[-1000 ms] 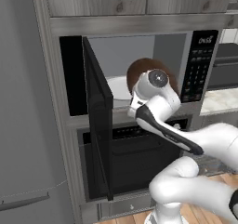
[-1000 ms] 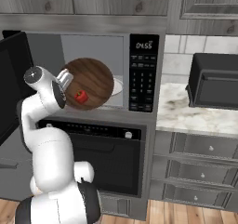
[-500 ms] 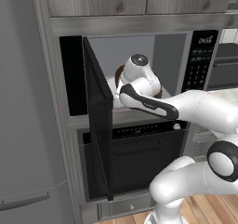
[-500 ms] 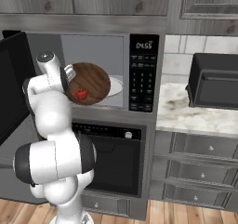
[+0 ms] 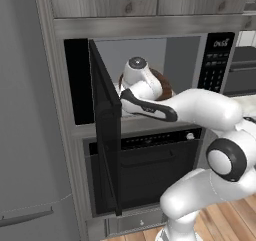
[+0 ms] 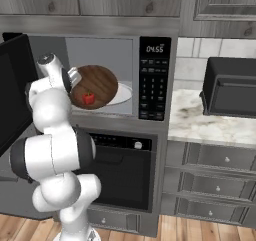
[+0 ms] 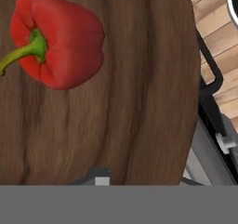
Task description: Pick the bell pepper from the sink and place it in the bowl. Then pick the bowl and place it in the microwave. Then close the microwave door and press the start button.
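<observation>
The claw [image 6: 75, 78], partly closed, appears to grip the near rim of the bowl [image 6: 97, 86], which tilts steeply inside the open microwave [image 6: 100, 75]; the pepper [image 6: 88, 97] lies in the bowl, the turntable plate [image 6: 124, 92] just beyond and below.

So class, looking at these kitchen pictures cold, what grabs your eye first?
The big white robot arm reaching into the open microwave. Next, the bright red bell pepper lying in the brown wooden bowl, which sits tilted at the microwave's mouth.
</observation>
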You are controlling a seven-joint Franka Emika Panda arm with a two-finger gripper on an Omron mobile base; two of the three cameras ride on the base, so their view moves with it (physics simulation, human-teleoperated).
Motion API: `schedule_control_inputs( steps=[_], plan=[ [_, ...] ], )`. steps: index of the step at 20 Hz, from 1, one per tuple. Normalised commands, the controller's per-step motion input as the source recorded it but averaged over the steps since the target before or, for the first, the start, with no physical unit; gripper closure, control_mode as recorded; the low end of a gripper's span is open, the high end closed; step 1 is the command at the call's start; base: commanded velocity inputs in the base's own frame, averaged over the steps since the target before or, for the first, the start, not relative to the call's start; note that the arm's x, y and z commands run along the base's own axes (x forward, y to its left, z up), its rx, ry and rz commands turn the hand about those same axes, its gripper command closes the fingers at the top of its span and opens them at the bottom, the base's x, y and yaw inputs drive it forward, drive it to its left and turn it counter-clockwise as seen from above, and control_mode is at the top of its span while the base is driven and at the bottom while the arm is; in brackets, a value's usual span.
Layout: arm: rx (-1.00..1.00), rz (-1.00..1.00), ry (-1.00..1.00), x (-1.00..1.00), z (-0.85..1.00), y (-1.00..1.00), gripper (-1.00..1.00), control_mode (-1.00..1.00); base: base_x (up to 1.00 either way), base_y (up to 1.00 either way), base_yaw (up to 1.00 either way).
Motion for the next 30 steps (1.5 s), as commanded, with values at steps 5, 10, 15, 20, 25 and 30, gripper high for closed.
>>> schedule_control_inputs(
  steps=[5, 10, 15, 20, 25, 30],
  plan=[
    [-0.09, 0.5, -0.02, 0.5, 0.06, -0.81, 1.0, -1.0, 0.0, 0.0, 0.0],
    [-0.02, 0.48, 0.0, 0.84, 0.15, -0.79, 1.0, -1.0, 0.0, 0.0, 0.0],
    [-0.03, 0.47, -0.03, 0.66, 0.35, -0.69, 1.0, -1.0, 0.0, 0.0, 0.0],
    [0.0, 0.49, -0.01, 0.89, 0.13, -0.72, 1.0, -1.0, 0.0, 0.0, 0.0],
    [0.0, 0.52, 0.0, 0.91, -0.14, -0.76, 1.0, -1.0, 0.0, 0.0, 0.0],
    [0.0, 0.54, 0.0, 0.78, -0.27, -0.77, 1.0, -1.0, 0.0, 0.0, 0.0]
  ],
)
